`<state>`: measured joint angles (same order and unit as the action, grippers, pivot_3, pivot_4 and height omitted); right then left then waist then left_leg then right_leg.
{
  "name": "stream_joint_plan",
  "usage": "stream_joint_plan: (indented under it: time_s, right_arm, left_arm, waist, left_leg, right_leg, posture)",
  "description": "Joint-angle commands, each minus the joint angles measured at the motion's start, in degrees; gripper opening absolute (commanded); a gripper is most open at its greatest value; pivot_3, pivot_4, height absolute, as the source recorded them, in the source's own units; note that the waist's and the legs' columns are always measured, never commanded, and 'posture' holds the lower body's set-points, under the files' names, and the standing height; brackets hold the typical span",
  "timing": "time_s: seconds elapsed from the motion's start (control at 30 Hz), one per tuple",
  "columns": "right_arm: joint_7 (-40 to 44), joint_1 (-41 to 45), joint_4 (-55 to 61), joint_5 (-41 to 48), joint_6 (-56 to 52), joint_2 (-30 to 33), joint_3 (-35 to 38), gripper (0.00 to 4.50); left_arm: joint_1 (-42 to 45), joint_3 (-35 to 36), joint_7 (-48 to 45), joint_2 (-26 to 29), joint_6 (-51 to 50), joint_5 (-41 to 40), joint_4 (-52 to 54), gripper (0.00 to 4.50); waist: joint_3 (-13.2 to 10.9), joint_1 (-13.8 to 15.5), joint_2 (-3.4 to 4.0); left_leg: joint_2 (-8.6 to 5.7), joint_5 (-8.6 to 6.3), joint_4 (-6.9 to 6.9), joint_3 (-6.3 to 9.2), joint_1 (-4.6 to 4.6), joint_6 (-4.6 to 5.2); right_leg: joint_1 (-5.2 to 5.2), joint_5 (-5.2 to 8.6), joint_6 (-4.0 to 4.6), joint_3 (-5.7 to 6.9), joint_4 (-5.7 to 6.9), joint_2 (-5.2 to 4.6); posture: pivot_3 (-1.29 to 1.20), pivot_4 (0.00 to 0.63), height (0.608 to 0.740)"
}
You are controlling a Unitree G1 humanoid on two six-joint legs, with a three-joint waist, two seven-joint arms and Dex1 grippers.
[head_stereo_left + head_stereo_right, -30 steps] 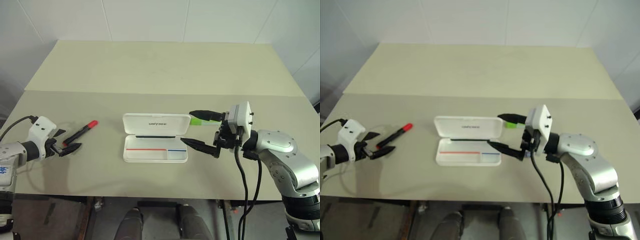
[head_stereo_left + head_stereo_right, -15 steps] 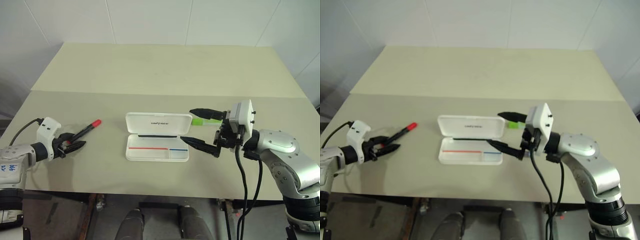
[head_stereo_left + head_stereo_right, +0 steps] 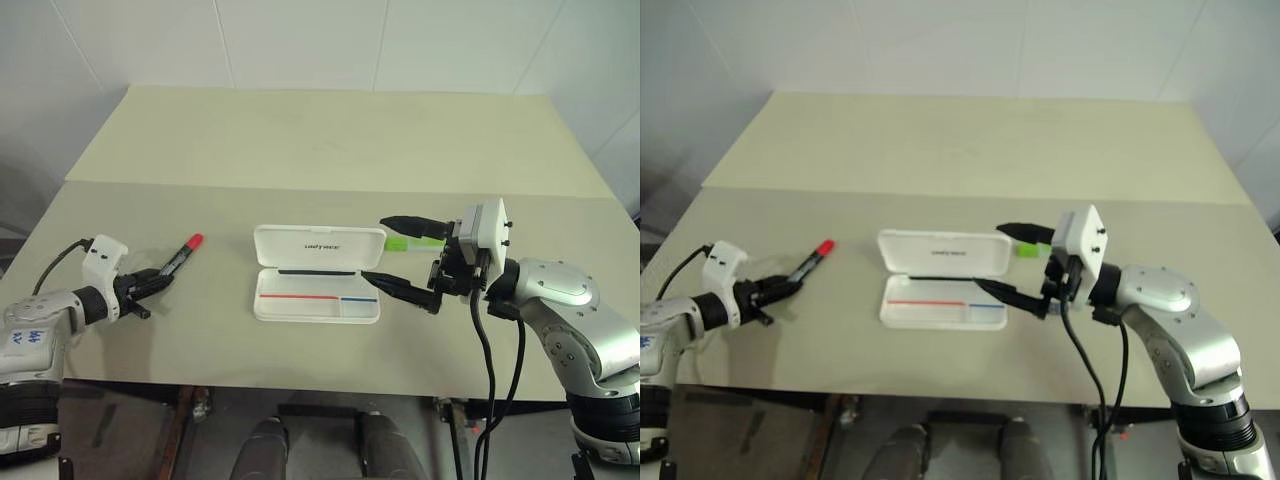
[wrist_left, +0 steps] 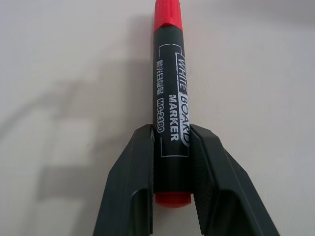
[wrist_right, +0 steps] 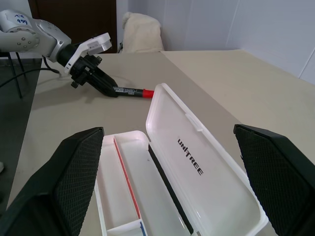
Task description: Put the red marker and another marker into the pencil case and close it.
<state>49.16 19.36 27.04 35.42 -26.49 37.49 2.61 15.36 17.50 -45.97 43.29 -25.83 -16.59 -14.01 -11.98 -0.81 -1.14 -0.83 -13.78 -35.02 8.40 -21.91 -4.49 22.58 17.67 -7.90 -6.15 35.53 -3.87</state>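
Left hand (image 3: pixel 143 287): fingers (image 4: pixel 132 182) pinching the red marker (image 4: pixel 170 98) on both sides of its barrel, near the blunt back end. Left wrist view shows both pads flat against the black barrel, no gap. The marker lies on the table (image 3: pixel 320 150), well to the left of the pencil case (image 3: pixel 316 287). I judge it not lifted, since its shadow sits tight under it.

Marker axis: it runs from my left hand up and toward the case, red cap leading, slanted against the case's long side. So the cap end is the end nearer the case, and I hold the far end. The carry goes rightward to the case, and I judge the barrel needs turning to lie along the tray.

Pencil case: open, lid (image 5: pixel 199 167) tilted up and leaning back behind the tray, "UNITREE" print showing. Tray holds no marker; red and blue line visible inside.

Right of the case: right hand (image 3: pixel 400 256) spread wide, hovering just at the case's right end, holding nothing. The green highlighter (image 3: pixel 408 243) lies beside the case's right rear corner, beyond the upper finger. The right arm is the nearer one for it.
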Motion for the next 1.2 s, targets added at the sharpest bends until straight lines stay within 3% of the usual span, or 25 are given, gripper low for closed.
stream_joint_plan:
  time_s: [0.03,0.2,0.47,0.63,0.97,1.2]
  right_arm:
    - [-0.5,0.0,2.6,0.9,0.0,0.2,1.2,4.50]
    - [-0.5,-0.3,2.6,0.8,-0.1,0.3,1.2,4.50]
    - [0.2,-1.6,2.2,0.4,0.2,1.1,1.7,4.50]
    - [0.9,-3.2,1.3,-0.1,1.0,2.0,2.2,4.50]
    - [2.5,-6.0,-0.4,-1.3,2.8,3.6,4.2,4.50]
    - [2.0,-8.7,-0.9,-2.8,3.8,4.4,7.2,4.50]
  left_arm:
    - [0.4,3.8,-0.6,-1.8,3.8,-4.4,4.2,0.67]
    - [-0.4,6.3,-2.4,-3.1,4.6,-9.2,7.7,0.67]
    - [-1.4,9.5,-1.9,-3.0,6.7,-12.8,12.6,0.67]
    - [3.3,8.9,-3.3,-0.1,9.4,-12.7,15.4,0.67]
    - [9.4,-0.7,-11.1,2.1,4.7,-16.4,25.1,0.67]
    - [9.3,-11.6,-21.2,3.1,9.5,-12.5,26.9,0.67]
  waist:
    - [0.0,0.0,-0.09]
    - [-0.1,-0.7,-0.21]
    - [-0.1,-0.8,-0.22]
    - [-0.1,-0.7,-0.25]
    - [-0.1,-0.9,-0.25]
    - [-0.1,-0.8,-0.23]
  left_leg:
    - [0.00,0.00,0.00,0.00,-0.04,0.00]
    - [0.08,-0.06,0.05,0.01,-0.20,-0.08]
    - [0.22,-0.23,0.10,0.01,-0.23,-0.17]
    - [0.23,-0.23,0.07,0.01,-0.25,-0.17]
    - [0.29,-0.27,0.09,0.00,-0.27,-0.17]
    - [0.34,-0.28,0.09,-0.10,-0.26,-0.17]
  right_leg:
    - [0.02,-0.01,-0.01,0.01,-0.01,0.00]
    - [0.24,-0.29,-0.55,0.07,0.00,0.05]
    - [0.28,-0.24,-0.48,0.11,-0.03,0.20]
    - [0.28,-0.24,-0.48,0.13,-0.04,0.23]
    - [0.26,-0.23,-0.47,0.13,-0.13,0.32]
    - [0.27,-0.22,-0.44,0.10,-0.12,0.37]
  posture:
    - [0.00,0.150,0.740]
    - [0.00,0.150,0.740]
    - [0.00,0.150,0.740]
    - [0.00,0.150,0.740]
    - [0.00,0.150,0.740]
    - [0.00,0.150,0.740]
